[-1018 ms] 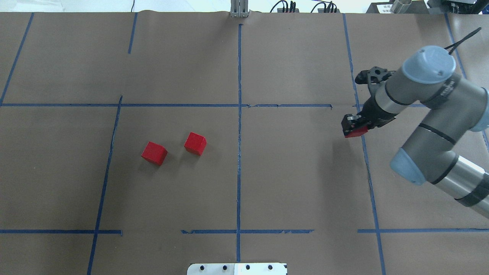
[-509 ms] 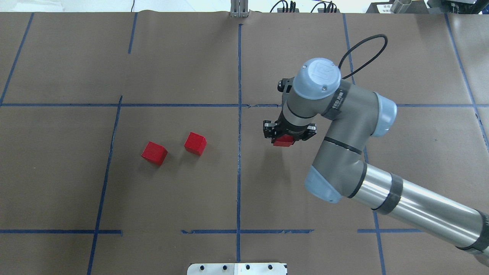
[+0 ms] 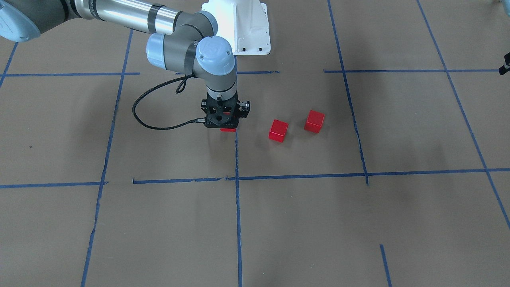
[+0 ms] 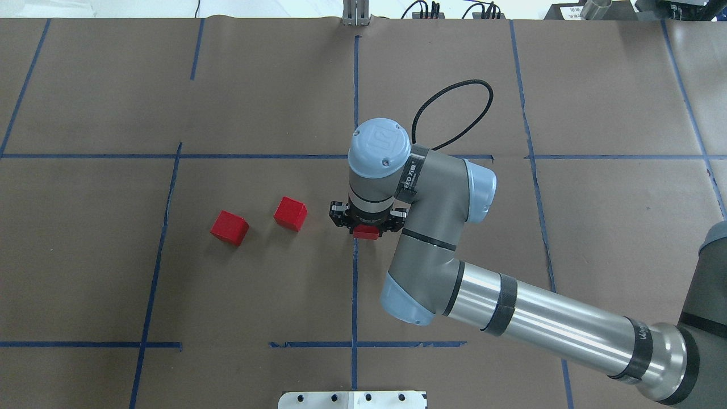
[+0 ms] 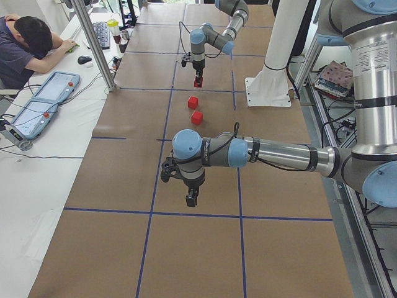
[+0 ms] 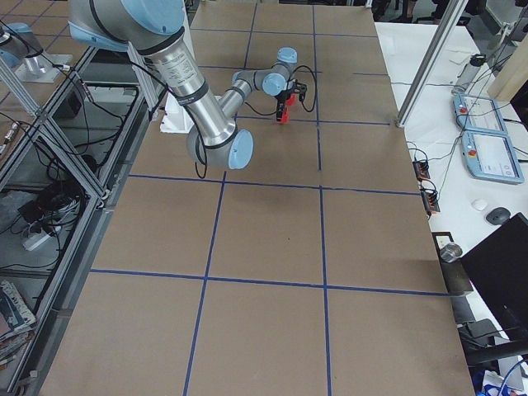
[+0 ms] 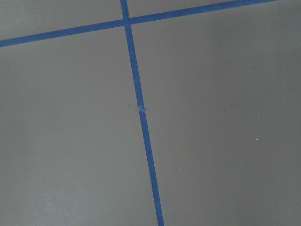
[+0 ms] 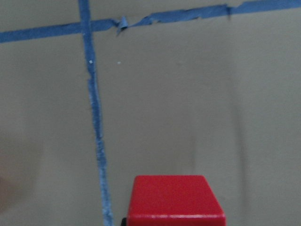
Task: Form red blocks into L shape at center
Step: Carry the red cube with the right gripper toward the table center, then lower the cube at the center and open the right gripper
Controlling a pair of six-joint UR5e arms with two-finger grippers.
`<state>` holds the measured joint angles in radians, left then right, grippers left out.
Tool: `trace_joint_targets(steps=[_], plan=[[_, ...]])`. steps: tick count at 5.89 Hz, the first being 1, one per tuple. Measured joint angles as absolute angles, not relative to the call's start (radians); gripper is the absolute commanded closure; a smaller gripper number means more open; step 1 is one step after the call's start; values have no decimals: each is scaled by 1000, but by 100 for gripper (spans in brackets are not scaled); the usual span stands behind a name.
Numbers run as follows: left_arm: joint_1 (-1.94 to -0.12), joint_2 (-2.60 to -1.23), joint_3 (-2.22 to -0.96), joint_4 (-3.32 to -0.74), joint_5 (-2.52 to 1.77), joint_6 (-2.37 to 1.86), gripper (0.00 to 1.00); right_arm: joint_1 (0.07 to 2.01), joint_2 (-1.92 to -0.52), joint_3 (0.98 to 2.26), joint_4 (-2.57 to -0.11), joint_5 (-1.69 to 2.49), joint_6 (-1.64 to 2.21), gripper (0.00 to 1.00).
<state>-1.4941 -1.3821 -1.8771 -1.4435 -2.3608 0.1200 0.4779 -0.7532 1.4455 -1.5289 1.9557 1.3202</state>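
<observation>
My right gripper [image 4: 368,224] is shut on a red block [image 4: 366,232], held low over the center tape line [image 4: 355,187]. The front-facing view shows the same gripper [image 3: 226,123] with the block [image 3: 228,129] under it. In the right wrist view the held block [image 8: 175,200] fills the bottom edge, just right of a tape line [image 8: 96,122]. Two more red blocks [image 4: 290,213] [image 4: 229,228] lie on the paper to the left, apart from each other. My left gripper [image 5: 192,197] shows only in the exterior left view, over bare paper; it is open.
Blue tape grid lines cross the brown paper. A white mount plate [image 4: 352,399] sits at the near edge, a metal post [image 4: 356,14] at the far edge. A person [image 5: 31,43] leans on the side table beside teach pendants [image 5: 43,102].
My right arm has swept left from the right grid line to the centre line, carrying its red block. The two blocks on the paper have not moved.
</observation>
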Motion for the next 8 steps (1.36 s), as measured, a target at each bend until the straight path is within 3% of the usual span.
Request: trace_joint_targets(steps=[4,5,8], plan=[[-1494,-1382,-1876,-1443,-2360,120,0,448,-711,1399,-1528,1937,1302,64],[-1494,-1382,-1875,-1443,-2360,120,0,447,-713,1399,-1528,1932,1291,51],[-1493,-1382,-1875,-1443,-2359,120,0,446,-725,1399,-1528,1927,1275,46]])
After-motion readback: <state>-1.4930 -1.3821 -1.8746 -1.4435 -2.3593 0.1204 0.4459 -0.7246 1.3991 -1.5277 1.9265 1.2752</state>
